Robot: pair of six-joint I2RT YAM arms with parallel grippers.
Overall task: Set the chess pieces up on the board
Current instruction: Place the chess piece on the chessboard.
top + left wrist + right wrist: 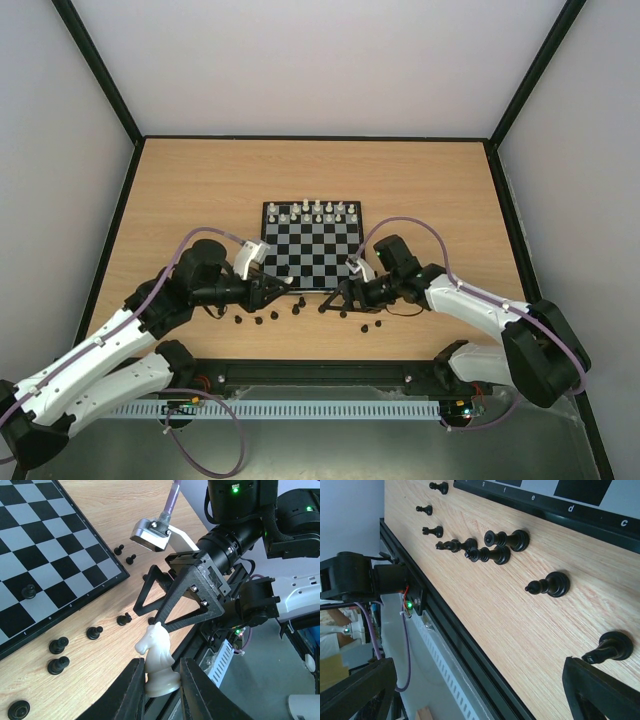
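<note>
A white knight (159,655) points lengthwise out past the fingertips of my left gripper (159,682), which is shut on its base just above the board's front edge. The board (315,255) lies mid-table with white chess pieces (318,210) along its far rows. One black pawn (29,591) stands on the board near its front edge. Several black pieces (270,318) stand loose on the wood in front of the board. My right gripper (480,690) is open over the table's near edge, with a standing black piece (612,647) beside its right finger (605,690). The two grippers nearly meet, tip to tip.
A black rail (450,630) and a white slotted cable duct (320,410) run along the table's near edge. More black pieces (507,539) stand close to the board's lettered border (545,510). Dark-framed white walls enclose the table.
</note>
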